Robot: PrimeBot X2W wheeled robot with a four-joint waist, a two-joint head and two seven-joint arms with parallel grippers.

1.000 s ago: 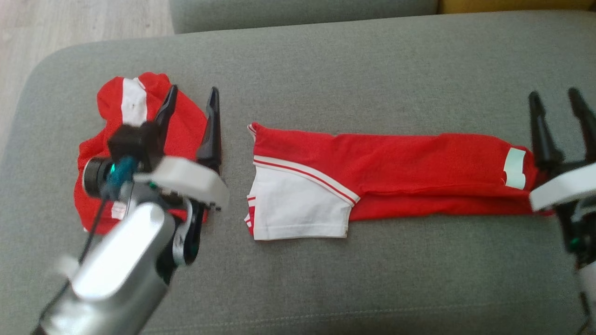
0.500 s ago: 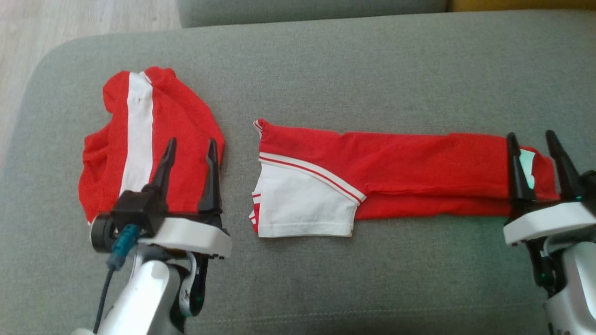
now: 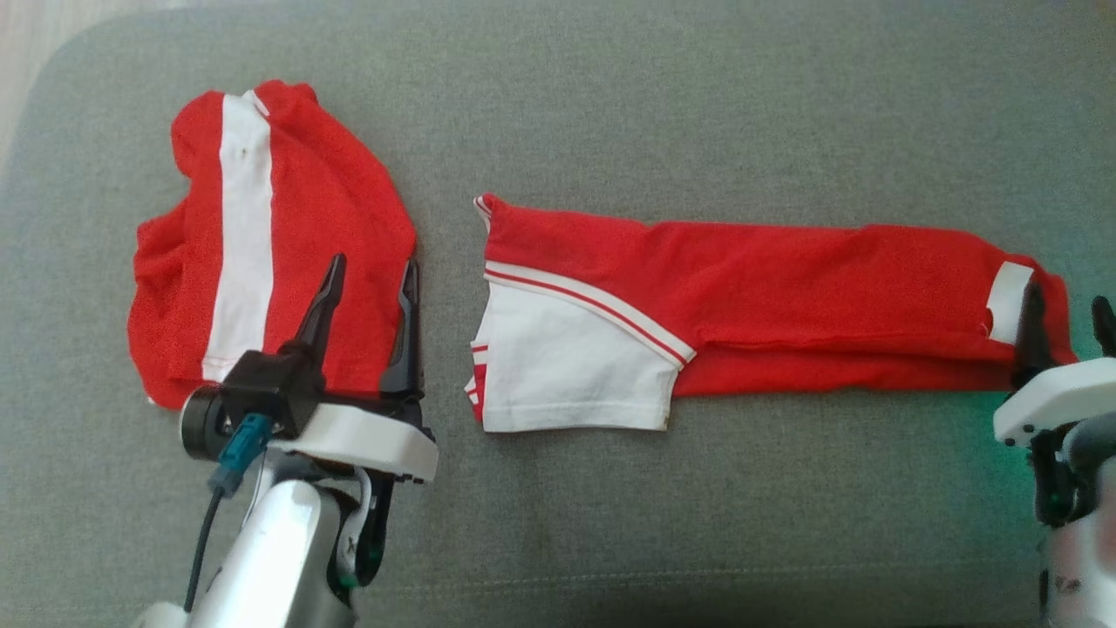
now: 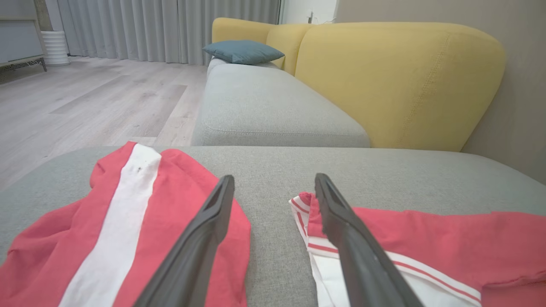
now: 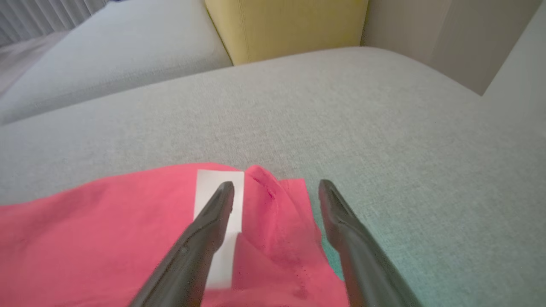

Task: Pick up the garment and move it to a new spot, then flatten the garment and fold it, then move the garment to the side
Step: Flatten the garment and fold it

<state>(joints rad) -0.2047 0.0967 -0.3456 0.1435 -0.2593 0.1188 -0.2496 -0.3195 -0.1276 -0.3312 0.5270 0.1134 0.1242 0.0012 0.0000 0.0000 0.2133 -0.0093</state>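
On the sofa (image 3: 697, 105) the folded garment (image 3: 785, 288) lies with its long axis left to right, another red top (image 3: 296, 218) beyond its left end. The right pincer (image 3: 1068, 301), jaws apart, sits at its right end; the left pincer (image 3: 370, 266), also apart, near its left.

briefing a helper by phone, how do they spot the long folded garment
On the grey cushion lie two red garments side by side. The long garment is the flat strip on the right. Unlike the bunched garment with its single white stripe, it has a white panel with red piping at its left end.
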